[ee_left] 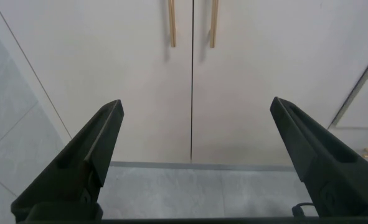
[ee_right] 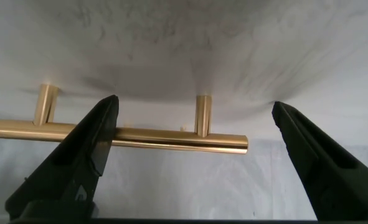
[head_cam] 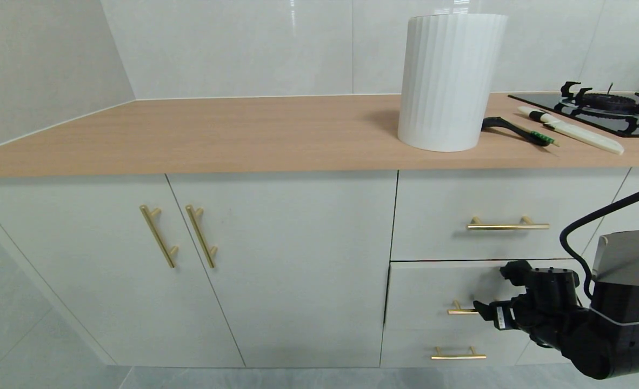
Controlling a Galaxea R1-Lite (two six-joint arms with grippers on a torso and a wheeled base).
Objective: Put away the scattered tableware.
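On the wooden countertop (head_cam: pixel 244 135), a tall white ribbed container (head_cam: pixel 449 81) stands at the right. Just beyond it lie a black-handled utensil with a green tip (head_cam: pixel 517 129) and a white knife (head_cam: pixel 573 131). My right gripper (head_cam: pixel 493 290) is low at the middle drawer's gold handle (head_cam: pixel 460 310), open; in the right wrist view the gripper (ee_right: pixel 194 106) has the handle (ee_right: pixel 140 135) lying across the gap between its fingers, one finger hooked on it. My left gripper (ee_left: pixel 196 102) is open with nothing in it, facing the double cabinet doors (ee_left: pixel 246 93) near the floor.
A black gas hob (head_cam: pixel 600 105) occupies the counter's far right. Below are two cabinet doors with slanted gold handles (head_cam: pixel 160 236) and a stack of three drawers; the top drawer handle (head_cam: pixel 507 226) is above my right gripper. A dark gap shows along the middle drawer's upper edge.
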